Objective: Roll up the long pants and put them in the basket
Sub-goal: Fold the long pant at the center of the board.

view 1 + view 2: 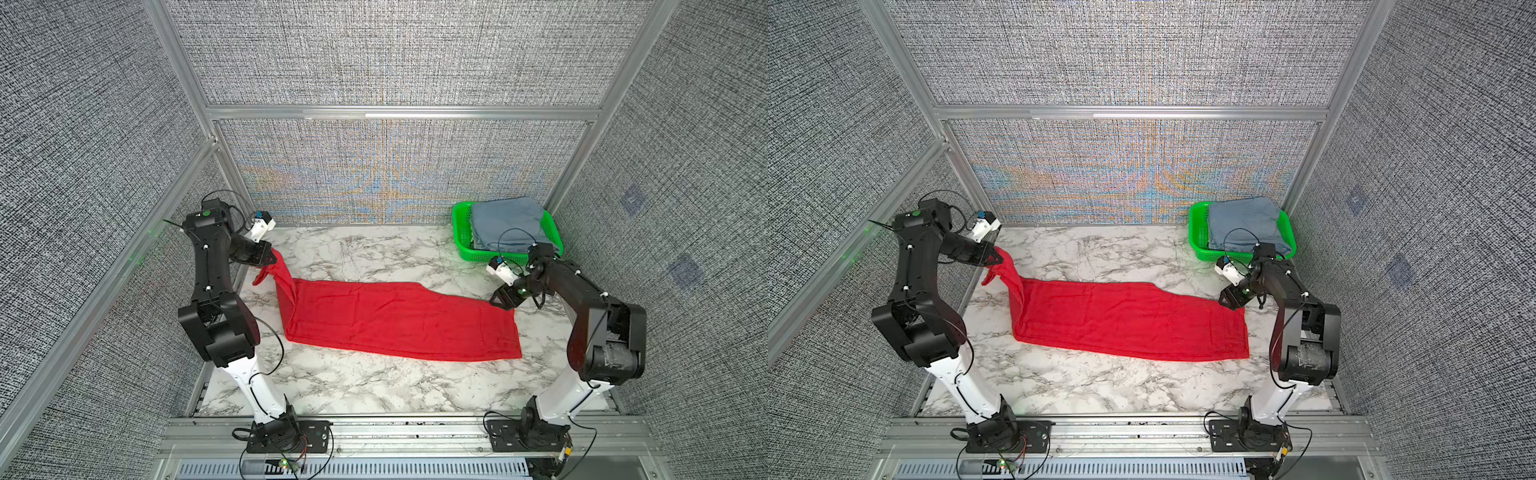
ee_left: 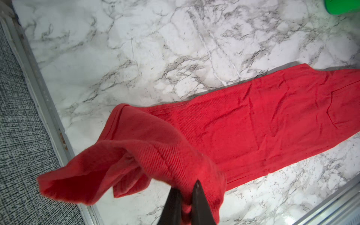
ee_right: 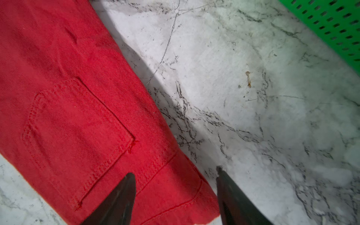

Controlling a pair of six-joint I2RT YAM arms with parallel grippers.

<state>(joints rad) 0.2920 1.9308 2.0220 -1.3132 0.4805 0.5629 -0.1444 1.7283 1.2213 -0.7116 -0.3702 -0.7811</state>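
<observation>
Closest to the lens is the aluminium rail (image 1: 415, 432) with both arm bases bolted on. Past it is the marble-look bench (image 1: 374, 390), and the long pants (image 1: 399, 320) lie stretched across the middle, waist end toward the right arm and leg end toward the left. Both top views show the left end effector (image 1: 270, 258) raised off the bench near the far left corner with the leg end lifted up to it, but the grip itself is hard to read from up there. The left wrist view sorts that out: jaws clenched on a bunch of red cuff, the rest of the cuff drooping open beside it. The right end effector (image 3: 175, 172) is released. In its wrist view the jaws are spread wide, one fingertip over the waistband corner beside a back pocket (image 3: 78, 136) and the other over bare marble, though I can't tell if it touches the cloth. Only the top views properly show the green basket (image 1: 461, 237) in the far right corner with a folded blue-grey garment (image 1: 507, 220) inside.
</observation>
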